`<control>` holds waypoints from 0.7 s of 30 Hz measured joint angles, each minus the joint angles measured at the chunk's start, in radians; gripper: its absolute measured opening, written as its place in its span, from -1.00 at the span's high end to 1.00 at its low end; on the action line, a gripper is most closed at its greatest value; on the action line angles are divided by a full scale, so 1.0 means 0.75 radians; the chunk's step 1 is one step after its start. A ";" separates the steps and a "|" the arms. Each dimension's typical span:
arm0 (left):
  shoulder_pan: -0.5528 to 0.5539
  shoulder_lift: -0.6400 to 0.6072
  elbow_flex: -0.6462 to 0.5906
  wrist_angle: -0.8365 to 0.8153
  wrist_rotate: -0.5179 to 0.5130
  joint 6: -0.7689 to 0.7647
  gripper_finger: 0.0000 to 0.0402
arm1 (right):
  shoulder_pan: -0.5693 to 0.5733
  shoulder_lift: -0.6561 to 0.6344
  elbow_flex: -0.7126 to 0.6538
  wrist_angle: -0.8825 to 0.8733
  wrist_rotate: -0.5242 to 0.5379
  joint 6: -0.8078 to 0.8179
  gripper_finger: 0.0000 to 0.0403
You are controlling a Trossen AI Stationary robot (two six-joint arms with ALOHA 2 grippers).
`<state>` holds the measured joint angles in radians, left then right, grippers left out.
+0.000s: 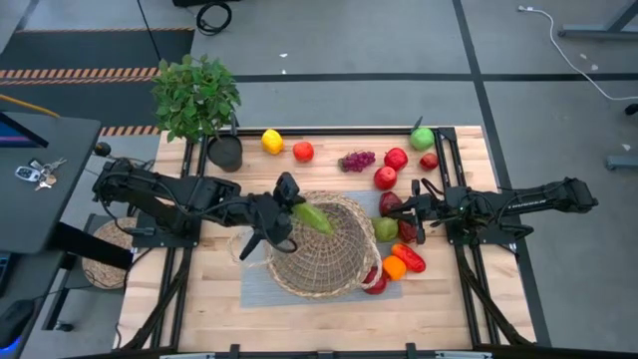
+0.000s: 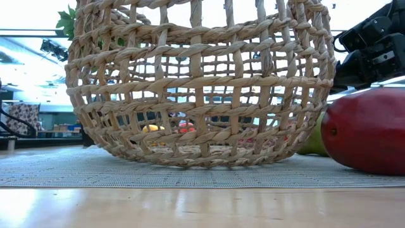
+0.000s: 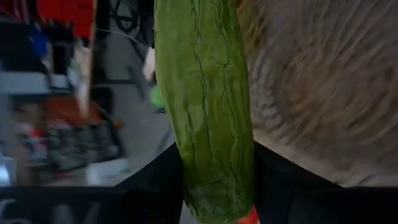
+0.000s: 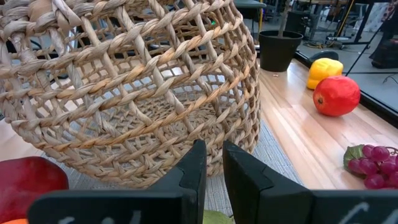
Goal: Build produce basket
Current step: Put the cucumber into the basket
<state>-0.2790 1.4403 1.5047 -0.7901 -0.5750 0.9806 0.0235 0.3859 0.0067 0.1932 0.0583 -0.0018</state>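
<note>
The round tan wicker basket (image 1: 319, 247) stands on a grey mat in the table's middle and fills the low view (image 2: 202, 82). My left gripper (image 1: 291, 206) hovers over the basket's left rim, shut on a green cucumber (image 1: 313, 218). My right gripper (image 1: 414, 214) is just right of the basket, shut and holding nothing (image 4: 213, 168). It hangs among the fruit there: a green pear (image 1: 386, 228), dark red pieces (image 1: 390, 202), an orange one (image 1: 395, 266) and a red one (image 1: 375, 281). On the far side lie a yellow fruit (image 1: 272, 141), a red one (image 1: 303, 152), grapes (image 1: 357, 160) and several more pieces. My left gripper pinches the cucumber between its two fingers (image 3: 155, 183) near one end (image 3: 211, 180). It comes from the table's left. The cucumber lies along the fingers and sticks out ahead of them, toward the basket's middle. It is lifted clear above the basket's opening (image 1: 324, 224).
A leafy potted plant (image 1: 196, 95) in a black pot (image 1: 225, 153) stands at the far left corner. The grey mat (image 1: 257, 287) lies under the basket. A big dark red fruit (image 2: 370, 130) sits close to the basket's right wall. A smaller woven round thing (image 1: 100, 261) lies off the table's left edge.
</note>
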 joint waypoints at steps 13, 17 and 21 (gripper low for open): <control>0.000 0.000 0.000 0.138 -0.113 0.701 0.25 | 0.000 0.000 0.000 0.000 0.000 0.000 0.70; 0.011 0.000 0.000 0.193 -0.101 0.628 0.25 | 0.000 0.000 0.000 0.000 0.000 0.000 0.70; 0.031 -0.001 0.000 0.286 -0.026 0.345 0.25 | 0.000 0.000 0.000 0.000 0.000 0.000 0.70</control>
<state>-0.2555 1.4399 1.5047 -0.5755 -0.5946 1.2391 0.0235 0.3859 0.0067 0.1931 0.0582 -0.0020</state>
